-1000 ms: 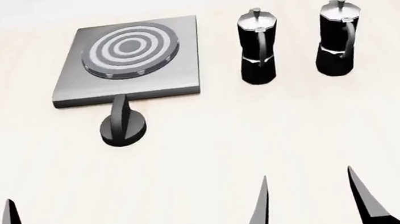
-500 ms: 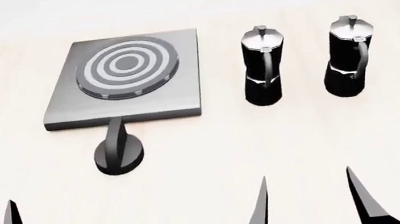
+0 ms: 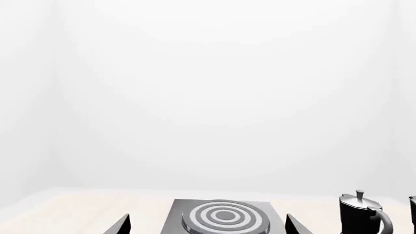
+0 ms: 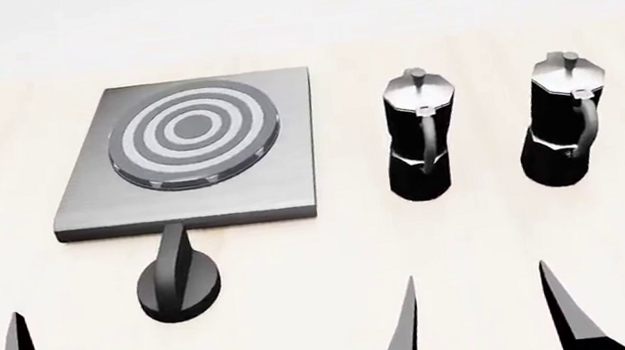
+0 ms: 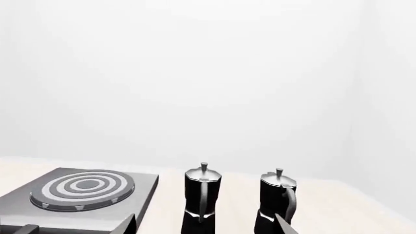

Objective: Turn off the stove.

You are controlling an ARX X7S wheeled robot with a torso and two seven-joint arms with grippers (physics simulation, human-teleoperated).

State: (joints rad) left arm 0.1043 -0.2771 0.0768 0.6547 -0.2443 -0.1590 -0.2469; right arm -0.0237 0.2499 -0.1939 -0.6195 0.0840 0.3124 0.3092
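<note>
I'm looking over a pale wooden table (image 4: 535,237) under white walls, where the grey stove (image 4: 275,157) is sitting far left with its ringed burner (image 4: 193,132), and its black knob (image 4: 179,285) is touching the near edge. Two pots (image 4: 418,137) are standing well apart to its right. My left gripper (image 3: 206,225) and right gripper (image 4: 480,320) are hanging spread wide and empty over bare wood near the knob.

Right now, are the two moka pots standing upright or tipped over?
Both upright. The left moka pot and the right moka pot rest on their bases on the table, lid knobs pointing up, right of the stove.
</note>
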